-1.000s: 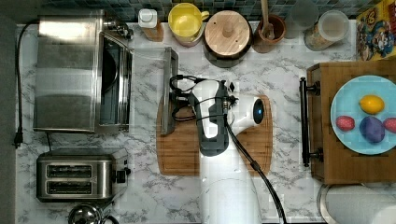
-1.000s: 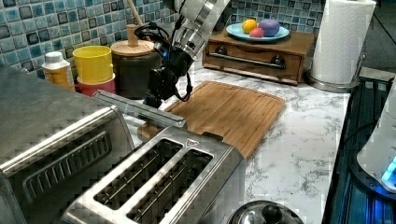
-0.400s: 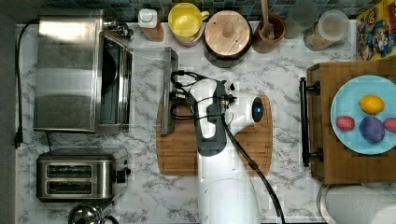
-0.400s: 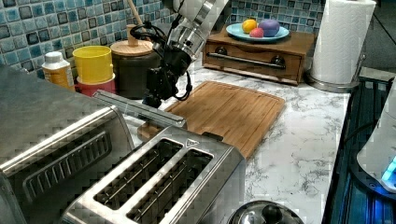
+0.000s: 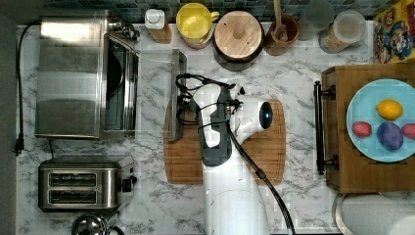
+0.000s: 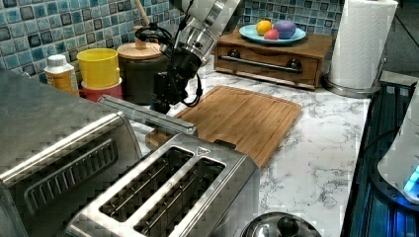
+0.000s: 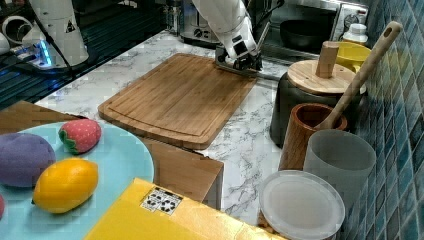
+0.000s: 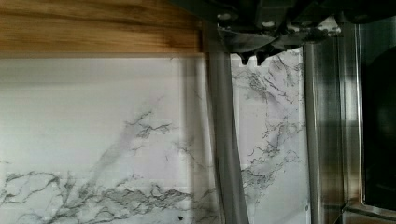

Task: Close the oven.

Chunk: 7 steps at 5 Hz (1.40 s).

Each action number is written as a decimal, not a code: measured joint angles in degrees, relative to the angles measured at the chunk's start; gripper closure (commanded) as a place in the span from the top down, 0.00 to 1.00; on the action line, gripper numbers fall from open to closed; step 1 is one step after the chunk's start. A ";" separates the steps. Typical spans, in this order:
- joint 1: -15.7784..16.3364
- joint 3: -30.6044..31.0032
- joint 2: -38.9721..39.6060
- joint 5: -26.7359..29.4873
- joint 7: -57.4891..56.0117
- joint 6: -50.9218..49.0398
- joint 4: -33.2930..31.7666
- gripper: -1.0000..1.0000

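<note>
I see the large boxy stainless-steel oven [image 5: 73,73] at the top view's left on the marble counter [image 5: 293,63], its glass door [image 5: 151,83] dropped flat. My black gripper [image 6: 165,96] sits at the door's bar handle [image 5: 175,93], by the bamboo cutting board [image 6: 242,113]; its fingers are all but closed.

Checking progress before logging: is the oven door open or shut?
Open. The oven has its glass door folded down flat, its handle out front by the gripper.

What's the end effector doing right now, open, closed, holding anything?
End effector: at the handle of the open oven door; its fingers are all but closed.
</note>
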 measured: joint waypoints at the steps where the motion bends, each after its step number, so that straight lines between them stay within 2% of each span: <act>1: 0.36 0.41 -1.37 -1.68 4.20 0.95 -0.34 0.00; 3: 1.56 1.05 -3.09 -13.34 16.39 1.65 1.01 0.00; 5: 2.76 2.07 -6.43 -17.99 20.81 1.99 1.12 0.00; 7: 7.43 2.47 -8.73 -40.45 43.14 0.95 4.81 0.00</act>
